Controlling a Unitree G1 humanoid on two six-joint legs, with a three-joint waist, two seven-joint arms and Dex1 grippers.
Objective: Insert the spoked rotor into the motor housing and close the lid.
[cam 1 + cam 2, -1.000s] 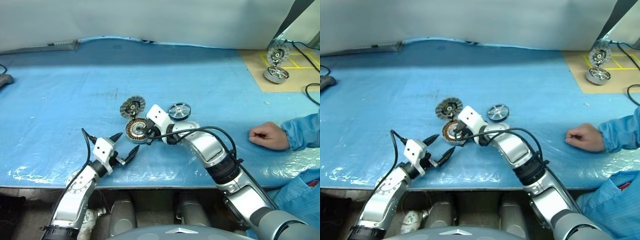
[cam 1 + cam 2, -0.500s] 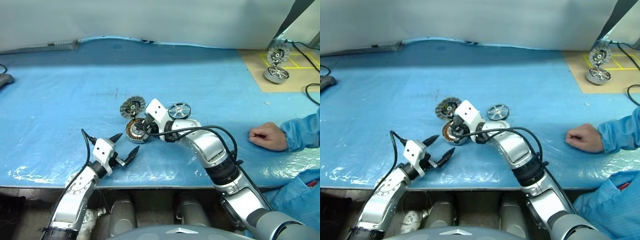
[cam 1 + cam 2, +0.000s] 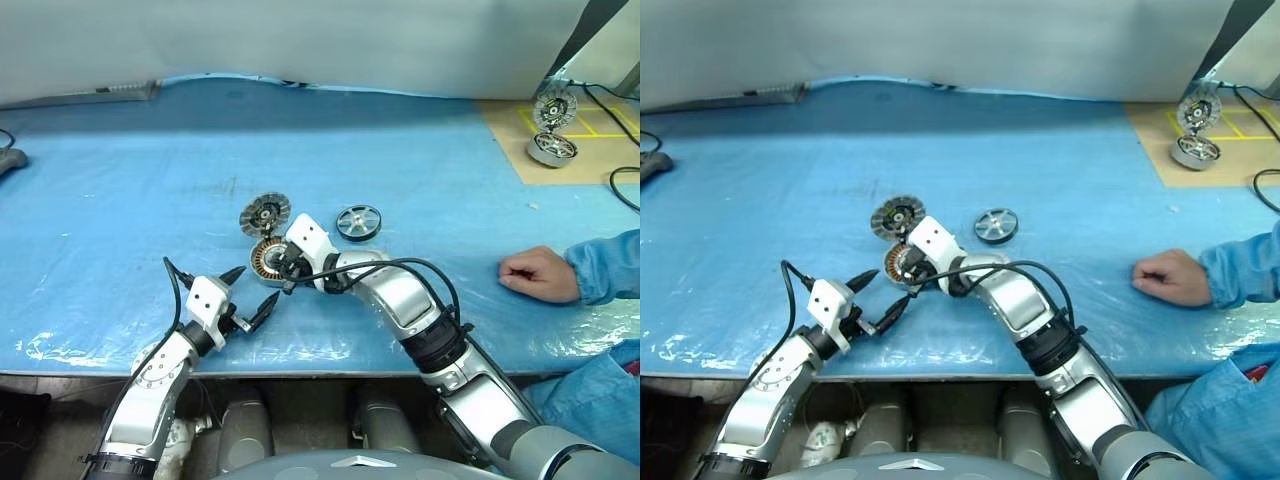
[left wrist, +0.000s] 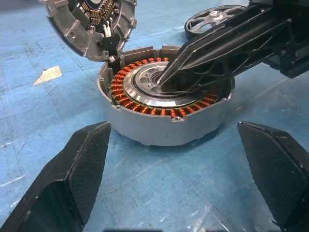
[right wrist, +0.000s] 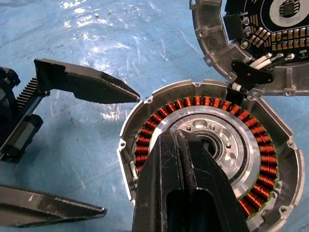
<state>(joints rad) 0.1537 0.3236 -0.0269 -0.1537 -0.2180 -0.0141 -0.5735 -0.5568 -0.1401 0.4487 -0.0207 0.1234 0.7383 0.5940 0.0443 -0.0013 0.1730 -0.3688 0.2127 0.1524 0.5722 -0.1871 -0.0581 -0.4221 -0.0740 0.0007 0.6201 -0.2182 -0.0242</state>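
Since 1 s ago, right gripper [image 4: 166, 79] shifted sideways in motor housing [image 3: 268, 262], fingers pinched together, tips on its hub. L to R: left gripper [image 3: 255, 292] spread wide, near housing; lid [image 3: 264, 213] flipped up; spoked rotor [image 3: 358, 222] on mat, right of housing.

No readable text, label, brand, number or sign anywhere. Only unlettered yellow line markings on the tan mat [image 3: 590, 125] at the far right corner of the blue-covered table [image 3: 130, 180]. Tiny components on the dark circuit board inside the round silver hinged lid [image 5: 270, 29], too small to show any lettering.
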